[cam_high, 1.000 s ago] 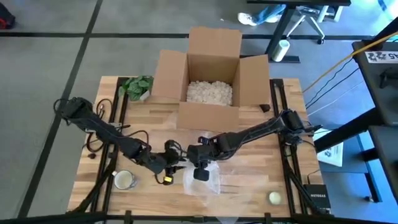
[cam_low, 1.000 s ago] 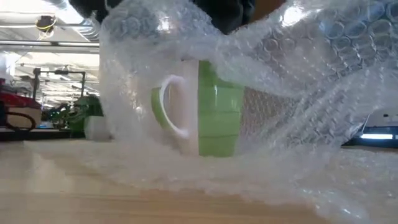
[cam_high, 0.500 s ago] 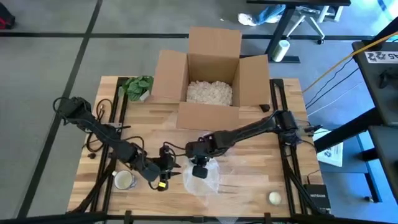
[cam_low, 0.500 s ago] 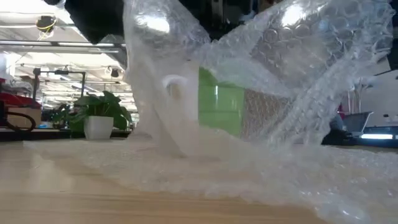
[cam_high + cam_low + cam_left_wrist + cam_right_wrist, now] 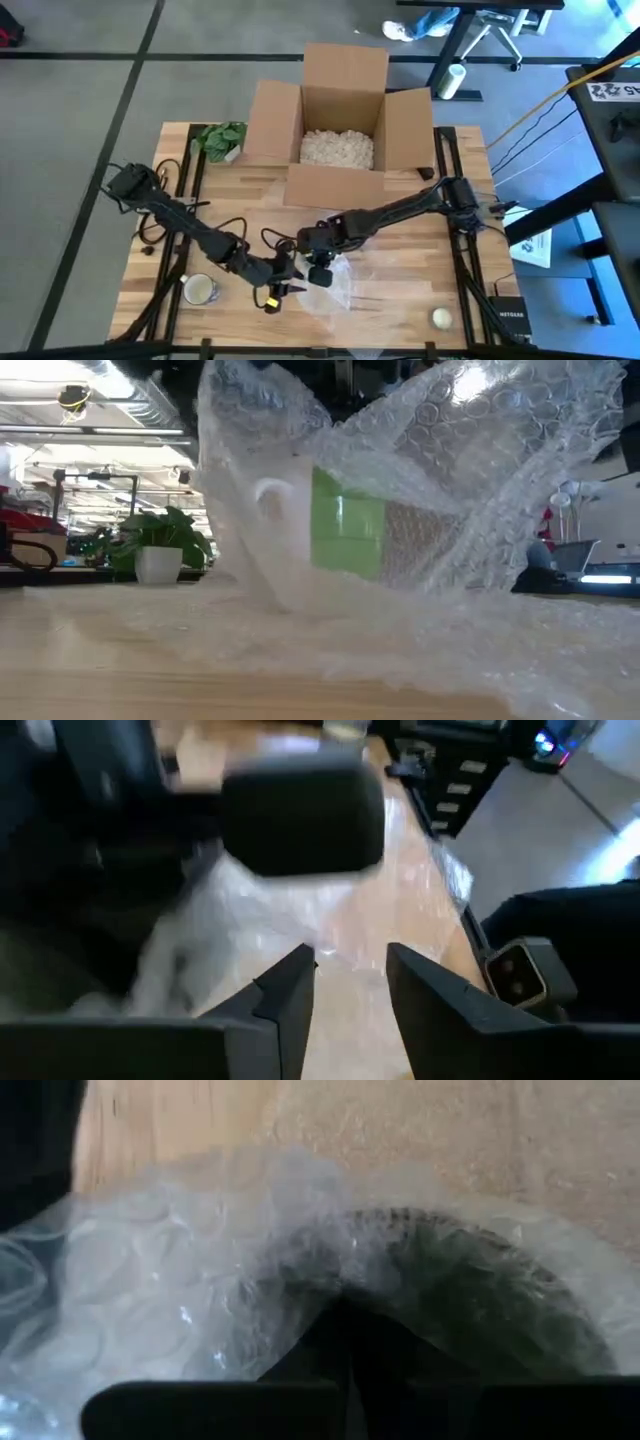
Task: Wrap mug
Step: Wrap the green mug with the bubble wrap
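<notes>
— Between our two grippers, what do we have?
— We see the green mug [image 5: 345,525] with its white handle, standing on the wooden table [image 5: 400,240] and draped in bubble wrap [image 5: 480,470].
— Our right gripper [image 5: 345,1315]?
— Its fingers are clenched on a fold of bubble wrap directly above the mug, the fingertips pressed together with plastic bunched around them.
— And our left gripper [image 5: 350,975]?
— Its fingers are released, a gap showing between them, just beside the wrap's edge and holding nothing.
— Anything else near us?
— We see a cardboard box [image 5: 340,130] of packing peanuts well beyond the fingers, and a potted plant [image 5: 160,550].
</notes>
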Motion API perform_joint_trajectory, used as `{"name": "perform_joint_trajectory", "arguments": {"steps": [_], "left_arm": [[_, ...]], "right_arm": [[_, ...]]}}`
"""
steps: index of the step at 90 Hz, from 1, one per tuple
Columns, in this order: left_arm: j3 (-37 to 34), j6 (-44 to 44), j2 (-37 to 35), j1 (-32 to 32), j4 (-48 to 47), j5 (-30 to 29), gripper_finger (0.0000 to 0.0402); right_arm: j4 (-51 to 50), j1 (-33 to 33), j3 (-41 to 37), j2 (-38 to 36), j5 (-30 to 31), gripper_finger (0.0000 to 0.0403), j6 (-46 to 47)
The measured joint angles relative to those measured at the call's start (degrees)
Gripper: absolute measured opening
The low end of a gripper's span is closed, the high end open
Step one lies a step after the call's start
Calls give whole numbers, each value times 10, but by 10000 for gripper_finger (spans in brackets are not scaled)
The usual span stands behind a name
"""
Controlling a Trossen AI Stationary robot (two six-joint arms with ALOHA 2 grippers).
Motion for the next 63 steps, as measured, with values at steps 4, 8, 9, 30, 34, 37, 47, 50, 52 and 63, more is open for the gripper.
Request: {"name": "perform_joint_trajectory", "arguments": {"steps": [4,8,9,30,34,37,47,50,52,63], "left_arm": [[0,10,0,8,6,-1,111],[0,15,0,16,6,-3,111],[0,16,0,19,5,-3,111],[0,11,-1,41,-19,-3,111],[0,10,-1,43,-24,-5,111],[0,8,-1,44,-27,-8,111],[0,5,-1,49,-30,-10,111],[0,5,-1,50,-30,-11,111],[0,4,-1,51,-30,-10,111],[0,1,-2,59,-34,-9,111]], "right_arm": [[2,0,0,0,0,0,0],[2,0,0,0,0,0,1],[2,0,0,0,0,0,1],[-10,0,-2,-11,31,0,6],[-15,0,-2,-17,46,0,4],[-20,0,-2,-22,56,0,2],[-33,0,-3,-44,73,0,14],[-36,0,-3,-50,75,0,16],[-37,0,-3,-54,76,0,19],[-49,1,-2,-70,78,0,25]]}}
